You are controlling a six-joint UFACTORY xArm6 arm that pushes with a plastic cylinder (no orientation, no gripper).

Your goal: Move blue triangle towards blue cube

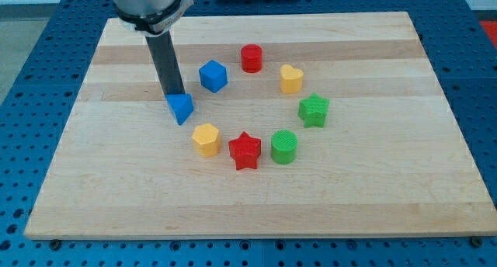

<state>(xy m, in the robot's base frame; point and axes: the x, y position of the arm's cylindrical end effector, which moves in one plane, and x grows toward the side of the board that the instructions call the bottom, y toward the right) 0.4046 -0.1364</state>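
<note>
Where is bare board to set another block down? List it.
Free: the wide strip along the view's bottom below the red star, the view's right beyond the green star, and the ring's middle. Crowded: the view's upper left, where my tip meets the blue triangle near the blue cube.

A pale wooden board (373, 197) sits on a blue perforated bench (23, 81). On it, in a loose ring: blue triangle (180, 108), blue cube (213, 76), red cylinder (251, 58), yellow heart (291, 79), green star (314, 110), green cylinder (284, 147), red star (245, 150), yellow hexagon (206, 139).
</note>
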